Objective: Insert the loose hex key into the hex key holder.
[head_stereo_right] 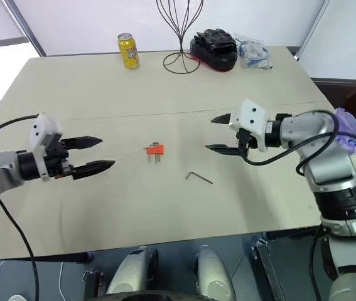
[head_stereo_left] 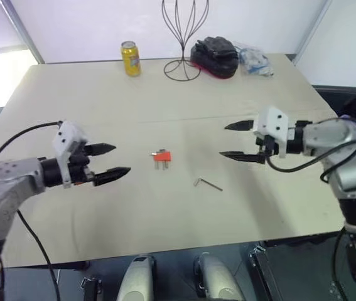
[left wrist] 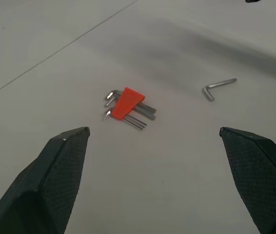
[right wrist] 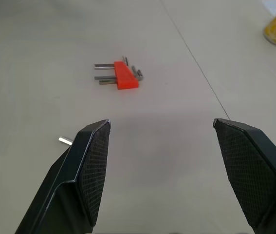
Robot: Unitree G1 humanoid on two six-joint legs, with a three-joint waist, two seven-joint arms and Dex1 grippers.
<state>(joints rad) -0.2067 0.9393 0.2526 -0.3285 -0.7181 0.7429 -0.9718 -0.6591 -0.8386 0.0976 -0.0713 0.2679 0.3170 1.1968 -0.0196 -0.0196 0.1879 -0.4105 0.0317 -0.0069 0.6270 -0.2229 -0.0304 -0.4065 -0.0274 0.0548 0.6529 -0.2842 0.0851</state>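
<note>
The hex key holder (head_stereo_left: 162, 157), a small red-orange block with a few grey keys sticking out, lies flat near the middle of the table; it also shows in both wrist views (left wrist: 127, 104) (right wrist: 124, 75). The loose hex key (head_stereo_left: 207, 183), a thin grey L-shaped rod, lies on the table to the holder's right and nearer the front edge (left wrist: 217, 87). My left gripper (head_stereo_left: 110, 160) hovers open to the left of the holder, pointing toward it. My right gripper (head_stereo_left: 237, 140) hovers open to the right, above and behind the loose key. Neither holds anything.
At the far side of the table (head_stereo_left: 102, 207) stand a yellow can (head_stereo_left: 130, 58), a black wire stand (head_stereo_left: 184, 37), a black and red bundle (head_stereo_left: 215, 56) and a clear plastic bag (head_stereo_left: 254, 61). A seam line crosses the tabletop behind the holder.
</note>
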